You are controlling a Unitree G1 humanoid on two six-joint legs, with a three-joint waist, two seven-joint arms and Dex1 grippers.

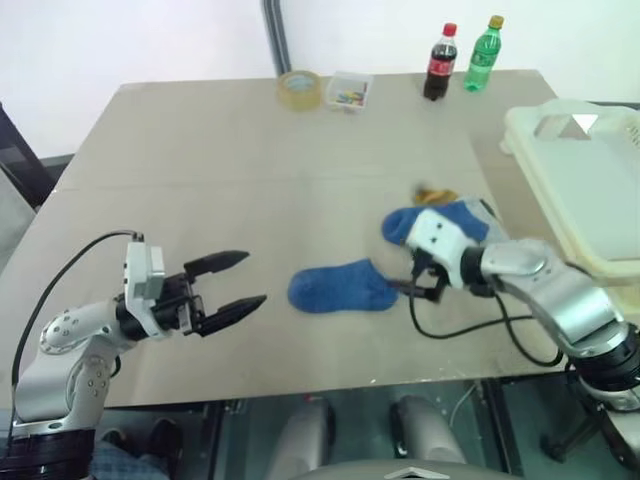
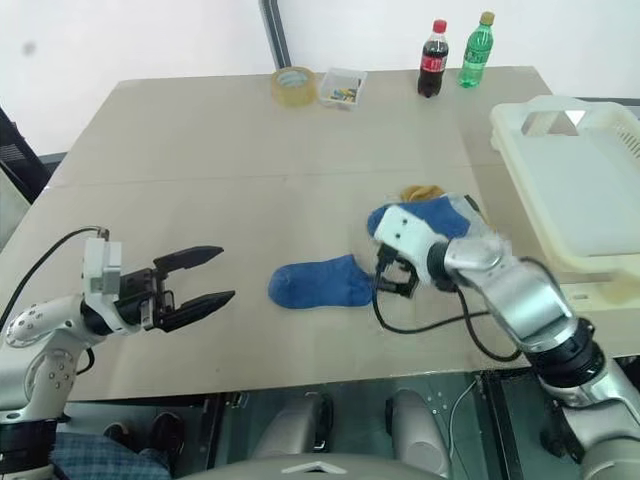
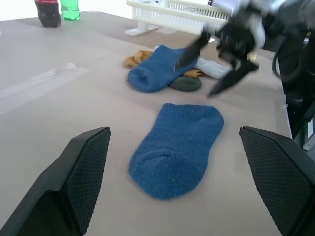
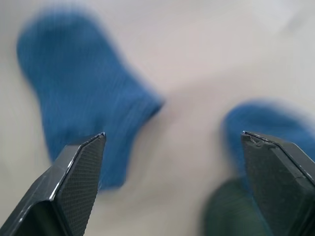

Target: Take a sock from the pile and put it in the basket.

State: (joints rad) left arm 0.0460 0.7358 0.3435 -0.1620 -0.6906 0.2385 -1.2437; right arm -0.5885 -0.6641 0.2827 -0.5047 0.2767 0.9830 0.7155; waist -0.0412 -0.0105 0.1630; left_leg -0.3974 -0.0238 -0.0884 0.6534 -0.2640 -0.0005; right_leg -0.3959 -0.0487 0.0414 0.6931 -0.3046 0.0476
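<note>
Blue sock [image 1: 340,287]: flat on the bench [image 1: 250,180], alone, near the front edge, between both grippers. Pile [image 1: 440,215]: just beyond it, toward the right edge. Basket [image 1: 585,180]: overhanging the right edge. Right gripper [image 1: 412,290]: fingers spread, empty, at the sock's cuff. Left gripper [image 1: 240,282]: fingers spread, empty, near the front-left corner.

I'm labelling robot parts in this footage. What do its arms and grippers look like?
Both arms are silver-grey metal with rounded joints and black cables. Each wrist carries a white boxy module. The left gripper and right gripper each have two black tapered fingers with textured, mesh-patterned pads.
</note>
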